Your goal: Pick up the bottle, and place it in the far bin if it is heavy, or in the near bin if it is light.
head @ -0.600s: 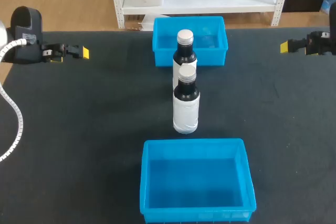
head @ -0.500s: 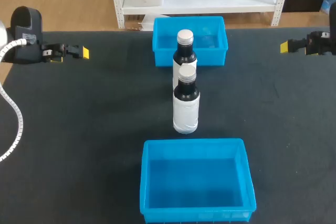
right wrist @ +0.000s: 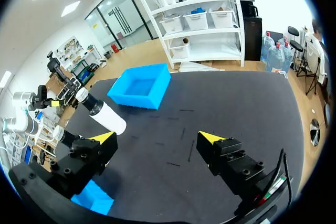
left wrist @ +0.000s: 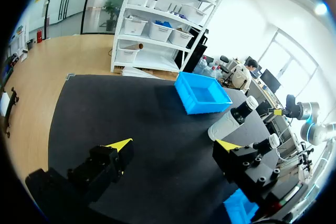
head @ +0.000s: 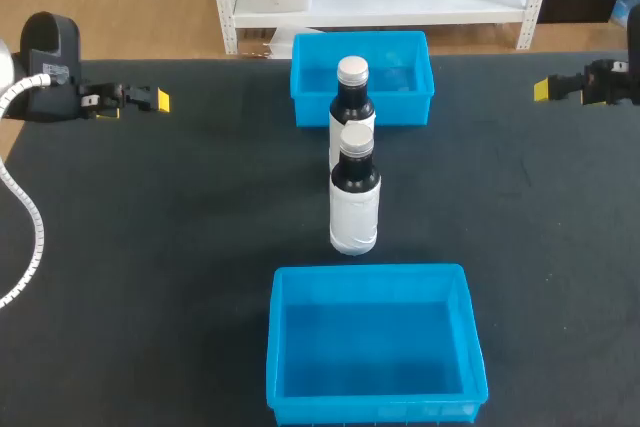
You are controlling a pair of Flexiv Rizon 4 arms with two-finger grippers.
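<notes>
Two dark bottles with white labels and pale caps are standing upright in the middle of the black counter [head: 150,247], lined up along the 12-to-6 o'clock axis. The front bottle [head: 354,202] is standing at the centre, and the rear bottle [head: 352,97] is standing at its 12 o'clock, its lower part hidden behind it. The blue far bin [head: 302,87] is sitting at the counter's 12 o'clock. The rear bottle is standing right in front of the bin's near wall, possibly touching it, though the overlap in the head view is making that hard to judge. The blue near bin [head: 277,347] is sitting at 6 o'clock of the front bottle, apart from it. The left gripper [head: 160,100] is hanging at about 10 o'clock of the front bottle, well apart from it and pointing toward 3 o'clock. Its wrist view is showing the fingers spread wide, gripping nothing, with the bottles and far bin ahead of them. The right gripper [head: 541,89] is hanging at about 2 o'clock, pointing toward 9 o'clock. Its fingers are likewise standing wide apart over bare counter, gripping nothing.
</notes>
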